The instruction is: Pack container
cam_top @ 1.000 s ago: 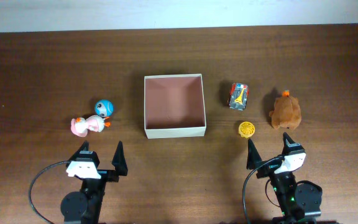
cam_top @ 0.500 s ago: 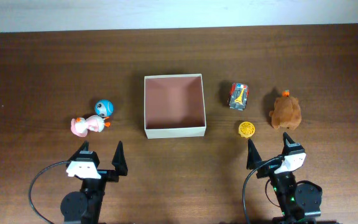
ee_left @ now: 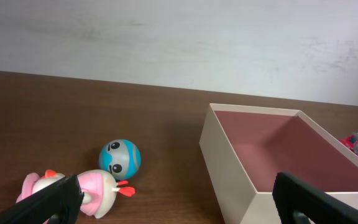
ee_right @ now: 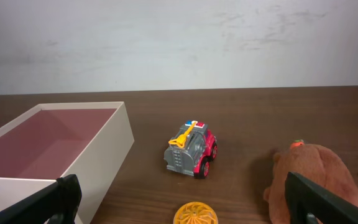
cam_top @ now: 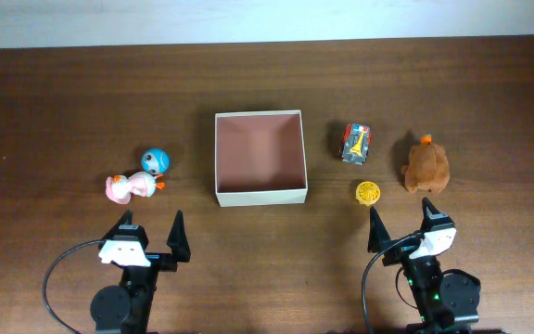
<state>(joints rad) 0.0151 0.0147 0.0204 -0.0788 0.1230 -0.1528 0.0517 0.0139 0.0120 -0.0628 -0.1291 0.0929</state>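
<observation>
The container (cam_top: 260,195) stands about in the middle of the bench (cam_top: 63,93), open side up. Its walls are cream-white outside and dusty pink-brown inside.

To the left of it, somewhat apart, lie two small toys: a blue round head (cam_top: 156,160) w/ a face, and just beside it, on the robot's side, a pink duck (cam_top: 130,186) lying down.

To the right are three more things. A red-grey toy car (cam_top: 357,142) is near the container's right wall, and a yellow disc (cam_top: 368,192) is closer to the robot. A brown plush animal (cam_top: 425,165) is farther right, apart from both.

The left gripper (cam_top: 152,219) hovers at the near edge of the bench, approx. in front of the two left toys. Its jaws are wide apart and hold nothing.

The right gripper (cam_top: 400,210) is just before the yellow disc and the plush. Its jaws are also spread wide, w/ nothing between them. Neither gripper touches any toy or the container.
</observation>
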